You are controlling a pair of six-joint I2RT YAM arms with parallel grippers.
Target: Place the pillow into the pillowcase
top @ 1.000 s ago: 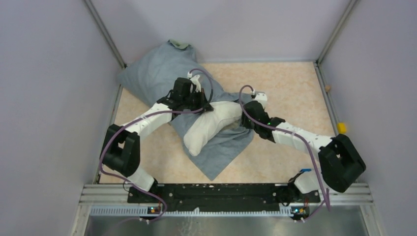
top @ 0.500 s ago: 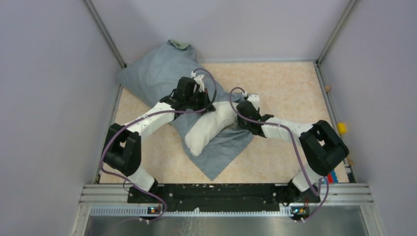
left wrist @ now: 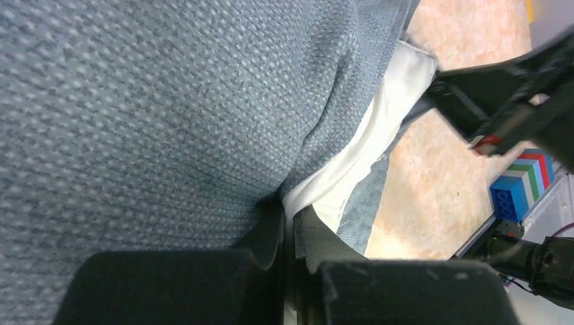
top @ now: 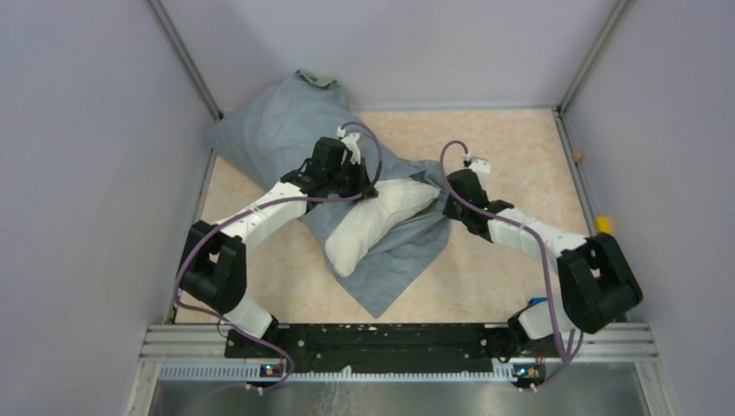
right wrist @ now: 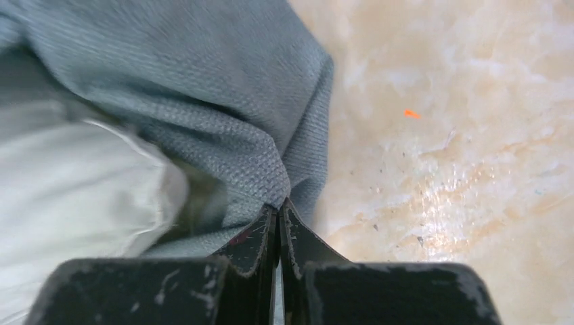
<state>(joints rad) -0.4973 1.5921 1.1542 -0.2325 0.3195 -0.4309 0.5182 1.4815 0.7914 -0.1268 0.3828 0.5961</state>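
Observation:
The grey-blue pillowcase (top: pixel 286 130) lies from the back left corner toward the front middle. The white pillow (top: pixel 373 221) rests slantwise on its lower part, its upper end bare on top of the grey cloth. My left gripper (top: pixel 367 185) is shut at the case's mouth; in the left wrist view the left gripper (left wrist: pixel 290 211) pinches the pillowcase (left wrist: pixel 149 115), and a white edge of the pillow (left wrist: pixel 379 128) runs into the gap. My right gripper (top: pixel 445 205) sits at the pillow's right end. In its own view the right gripper (right wrist: pixel 279 206) is shut on a fold of pillowcase (right wrist: pixel 223 101), with the pillow (right wrist: pixel 68 183) to the left.
Grey walls enclose the beige table (top: pixel 511 147). A yellow block (top: pixel 602 225) and a small brown bit (top: pixel 577 156) lie by the right wall. A coloured toy brick (left wrist: pixel 524 184) shows near the right arm's base. The black right arm (left wrist: pixel 501 101) crosses the left wrist view.
My right gripper has gone from open to shut on the pillowcase edge and shifted right, drawing grey cloth past the pillow's right end. The left gripper has stayed put.

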